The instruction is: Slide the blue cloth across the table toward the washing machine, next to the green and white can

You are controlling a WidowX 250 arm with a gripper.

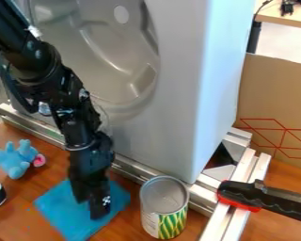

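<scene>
Blue cloth (57, 208) | under jaws (95, 210), contact unclear | tin can (164, 209) near cloth | grip: cannot tell

Glossy black arm (45, 66), bulky rounded joints (36, 59), pale specks; black hand (93, 208) with white markings (106, 200).

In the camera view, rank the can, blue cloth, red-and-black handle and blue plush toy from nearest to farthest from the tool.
1. Blue cloth, directly below the tool.
2. Can, just to the picture's right.
3. Blue plush toy, at the picture's left.
4. Red-and-black handle, far right, by the metal rails.
</scene>
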